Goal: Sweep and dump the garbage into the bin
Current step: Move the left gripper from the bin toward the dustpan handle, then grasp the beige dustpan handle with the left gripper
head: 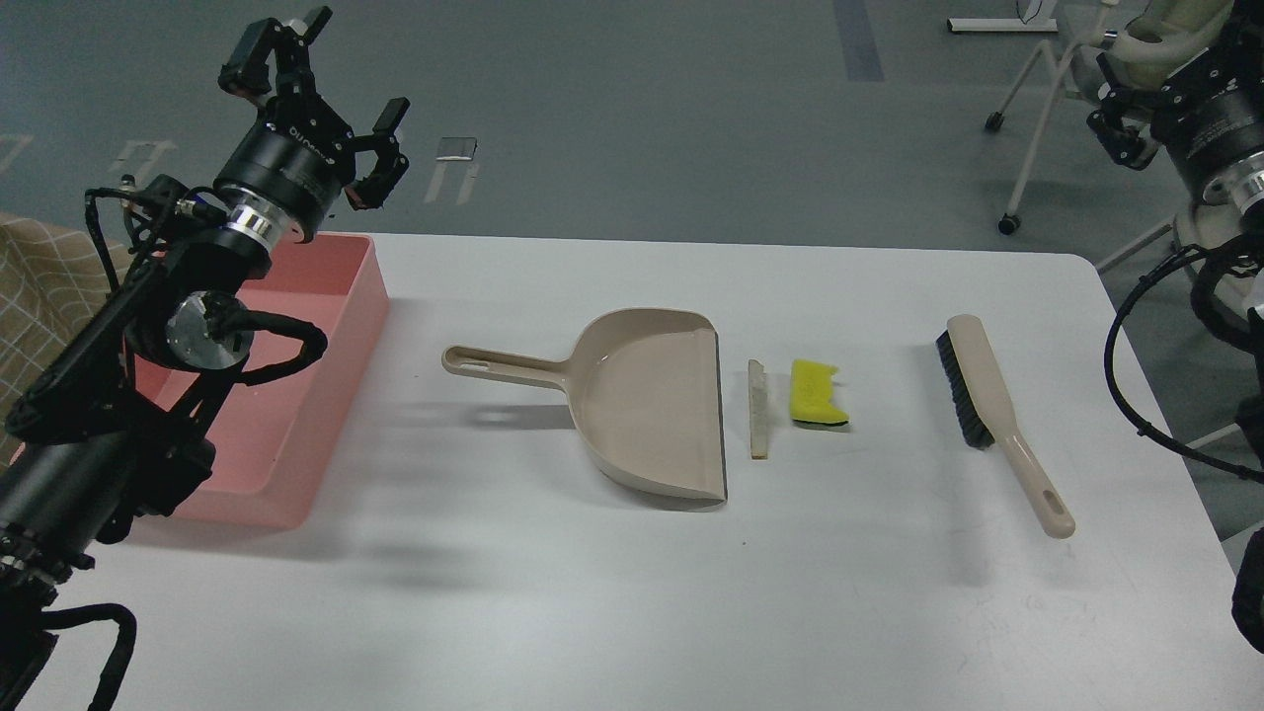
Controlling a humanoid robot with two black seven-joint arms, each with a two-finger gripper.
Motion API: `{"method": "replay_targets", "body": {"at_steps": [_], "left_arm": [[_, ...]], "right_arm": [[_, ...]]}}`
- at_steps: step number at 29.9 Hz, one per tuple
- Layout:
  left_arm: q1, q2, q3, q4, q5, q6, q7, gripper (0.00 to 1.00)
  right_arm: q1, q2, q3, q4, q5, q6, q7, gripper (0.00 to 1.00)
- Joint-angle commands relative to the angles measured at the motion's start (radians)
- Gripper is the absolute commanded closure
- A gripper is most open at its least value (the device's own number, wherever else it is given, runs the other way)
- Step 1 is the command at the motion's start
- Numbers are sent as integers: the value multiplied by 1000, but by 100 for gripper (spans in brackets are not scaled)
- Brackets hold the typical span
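The garbage lies mid-table: a thin pale slice point(758, 408) and a yellow notched sponge piece point(818, 392), side by side just right of the beige dustpan point(647, 405). The dustpan's open lip faces them and its handle points left. The beige black-bristled brush point(987, 395) lies further right. The pink bin point(341, 375) stands at the table's left, partly hidden by my left arm. My left gripper point(326, 104) is open and empty, raised above the bin's far corner. My right gripper point(1165, 79) is high at the top right, off the table; one finger stands spread wide and the other is cut off.
The white table point(632, 612) ends in a rounded right edge near the brush. A white chair frame point(1037, 89) stands on the floor beyond the far right corner. A checked cloth point(39, 286) lies left of the bin.
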Motion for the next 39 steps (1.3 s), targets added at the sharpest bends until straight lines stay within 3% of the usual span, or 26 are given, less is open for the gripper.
{"method": "replay_targets", "body": {"at_steps": [1, 5, 9, 16, 18, 22, 25, 27, 29, 30, 39], "left_arm": [[98, 49, -2, -130, 1, 5, -10, 2], [203, 86, -15, -287, 3, 2, -13, 2], [400, 132, -27, -504, 14, -1, -5, 2], [564, 109, 65, -612, 130, -23, -8, 2], [568, 89, 82, -611, 199, -16, -17, 2], [602, 40, 111, -600, 417, 23, -85, 5], [593, 15, 131, -534, 471, 50, -85, 8], [573, -6, 140, -460, 479, 53, -85, 14], [544, -8, 146, -390, 480, 54, -89, 28], [538, -8, 148, -373, 480, 54, -91, 29], [441, -23, 182, -119, 486, 79, -94, 23]], "right_arm": [[-40, -32, 2, 47, 0, 0, 3, 0], [-72, -36, 20, 58, 1, -3, 20, 0], [-97, -38, 74, 66, 1, -3, 32, 0], [-186, -33, 92, 165, 1, -14, 37, 0], [-207, -27, 105, 190, 1, -15, 39, 0], [-236, -24, 117, 228, 1, -17, 37, 0], [-238, -29, 117, 228, 1, -17, 39, 0], [-246, -30, 118, 234, 1, -15, 37, 0], [-266, -32, 120, 236, 0, -20, 37, 0], [-269, -32, 120, 237, 0, -21, 39, 0], [-295, -27, 138, 234, 0, -35, 39, 0]]}}
